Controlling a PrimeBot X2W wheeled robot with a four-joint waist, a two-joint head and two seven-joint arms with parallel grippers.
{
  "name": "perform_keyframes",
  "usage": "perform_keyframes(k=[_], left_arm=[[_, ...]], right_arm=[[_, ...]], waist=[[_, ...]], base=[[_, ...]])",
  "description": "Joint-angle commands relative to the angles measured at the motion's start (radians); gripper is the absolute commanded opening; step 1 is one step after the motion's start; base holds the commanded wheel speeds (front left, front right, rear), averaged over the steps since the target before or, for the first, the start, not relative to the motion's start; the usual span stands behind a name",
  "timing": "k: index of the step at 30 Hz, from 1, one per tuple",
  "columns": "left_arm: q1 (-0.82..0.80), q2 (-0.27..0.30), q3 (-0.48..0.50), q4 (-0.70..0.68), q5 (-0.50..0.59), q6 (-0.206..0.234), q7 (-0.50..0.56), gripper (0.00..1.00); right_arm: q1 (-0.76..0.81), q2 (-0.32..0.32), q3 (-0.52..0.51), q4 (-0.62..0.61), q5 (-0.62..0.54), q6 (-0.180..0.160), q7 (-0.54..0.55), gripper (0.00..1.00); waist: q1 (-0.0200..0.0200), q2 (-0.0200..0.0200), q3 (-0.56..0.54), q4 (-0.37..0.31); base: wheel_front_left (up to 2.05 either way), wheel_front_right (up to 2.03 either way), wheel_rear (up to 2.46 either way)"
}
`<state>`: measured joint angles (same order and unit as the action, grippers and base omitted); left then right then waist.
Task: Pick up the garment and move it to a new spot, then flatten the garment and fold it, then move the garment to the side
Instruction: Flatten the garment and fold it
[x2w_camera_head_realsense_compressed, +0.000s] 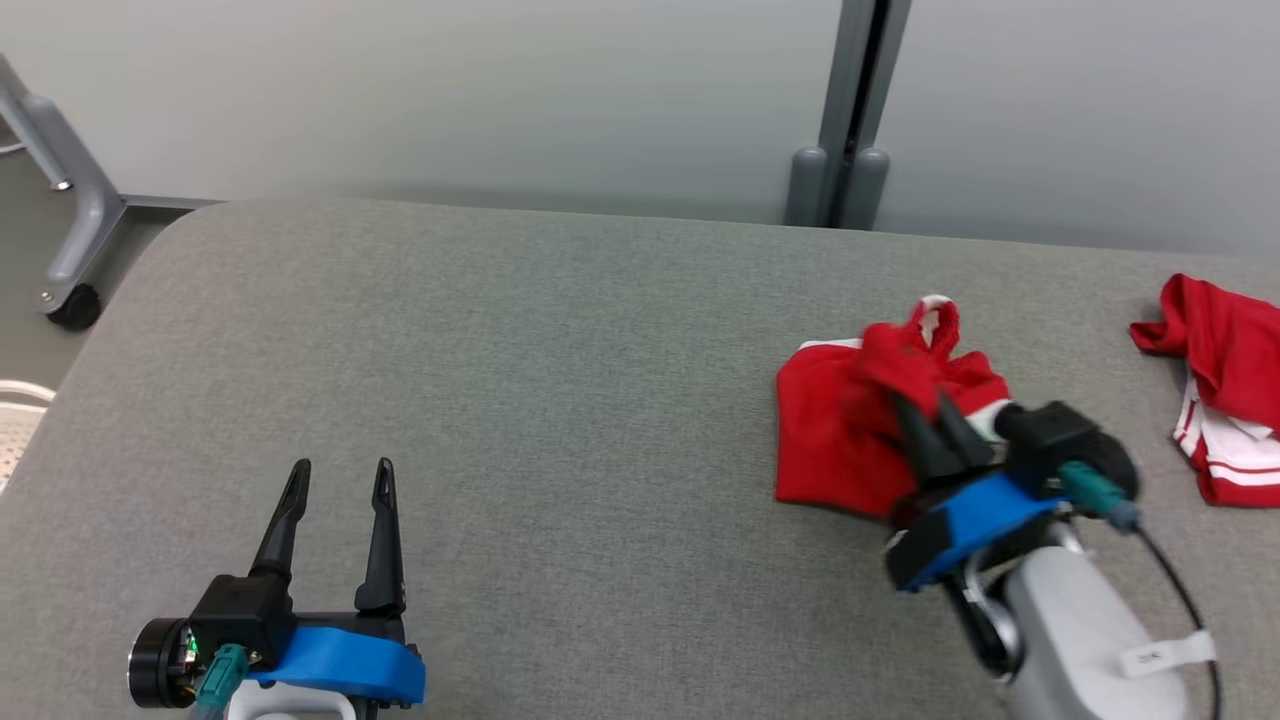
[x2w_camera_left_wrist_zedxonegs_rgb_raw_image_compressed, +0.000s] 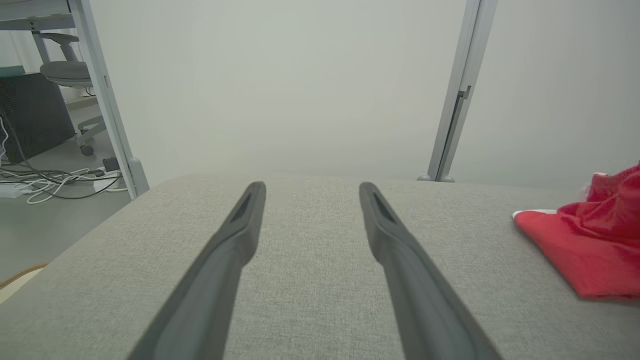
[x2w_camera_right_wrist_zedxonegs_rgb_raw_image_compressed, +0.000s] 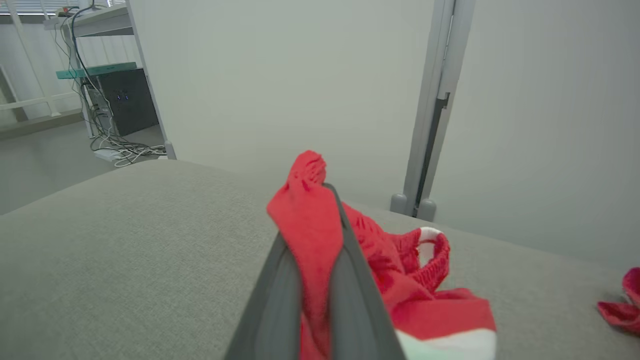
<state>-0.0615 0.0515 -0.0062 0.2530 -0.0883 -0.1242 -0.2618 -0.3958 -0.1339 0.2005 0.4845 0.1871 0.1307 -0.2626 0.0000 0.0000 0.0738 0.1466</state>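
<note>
A red garment with white trim (x2w_camera_head_realsense_compressed: 850, 420) lies crumpled on the grey padded table (x2w_camera_head_realsense_compressed: 560, 400), right of centre. My right gripper (x2w_camera_head_realsense_compressed: 922, 400) is shut on a fold of it; in the right wrist view the red cloth (x2w_camera_right_wrist_zedxonegs_rgb_raw_image_compressed: 307, 225) is pinched between the two dark fingers (x2w_camera_right_wrist_zedxonegs_rgb_raw_image_compressed: 350, 280) and bunches above their tips. The rest of the garment (x2w_camera_right_wrist_zedxonegs_rgb_raw_image_compressed: 425, 295) trails onto the table. My left gripper (x2w_camera_head_realsense_compressed: 342, 470) rests open at the lower left with nothing between its fingers (x2w_camera_left_wrist_zedxonegs_rgb_raw_image_compressed: 395, 240). The garment's edge (x2w_camera_left_wrist_zedxonegs_rgb_raw_image_compressed: 585, 245) shows at the right of the left wrist view.
A second red and white garment (x2w_camera_head_realsense_compressed: 1225, 390) lies at the table's right edge. A grey partition wall with a post (x2w_camera_head_realsense_compressed: 850, 110) stands behind the table. A wheeled frame leg (x2w_camera_head_realsense_compressed: 70, 200) is at the far left, and a desk with cables (x2w_camera_right_wrist_zedxonegs_rgb_raw_image_compressed: 110, 100) beyond.
</note>
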Motion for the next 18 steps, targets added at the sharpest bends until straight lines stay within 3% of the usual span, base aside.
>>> perform_keyframes(k=[1, 7, 18], left_arm=[[0.001, 0.000, 0.003, 0.000, -0.004, -0.005, -0.004, 1.00], [-0.020, -0.001, -0.015, 0.001, -0.016, -0.001, -0.004, 1.00], [-0.047, -0.001, -0.043, 0.008, -0.043, 0.017, -0.004, 1.00]], right_arm=[[-0.018, 0.006, 0.019, 0.003, 0.007, 0.000, -0.003, 0.00], [-0.079, 0.075, 0.197, 0.078, 0.031, 0.000, -0.003, 0.00], [-0.126, 0.082, 0.492, 0.186, 0.172, 0.000, -0.003, 0.00]], waist=[[0.0000, 0.0000, 0.004, 0.008], [0.0000, 0.0000, 0.034, 0.063], [0.0000, 0.0000, 0.072, 0.113]], base=[[0.00, 0.00, 0.00], [0.00, 0.00, 0.00], [0.00, 0.00, 0.00]])
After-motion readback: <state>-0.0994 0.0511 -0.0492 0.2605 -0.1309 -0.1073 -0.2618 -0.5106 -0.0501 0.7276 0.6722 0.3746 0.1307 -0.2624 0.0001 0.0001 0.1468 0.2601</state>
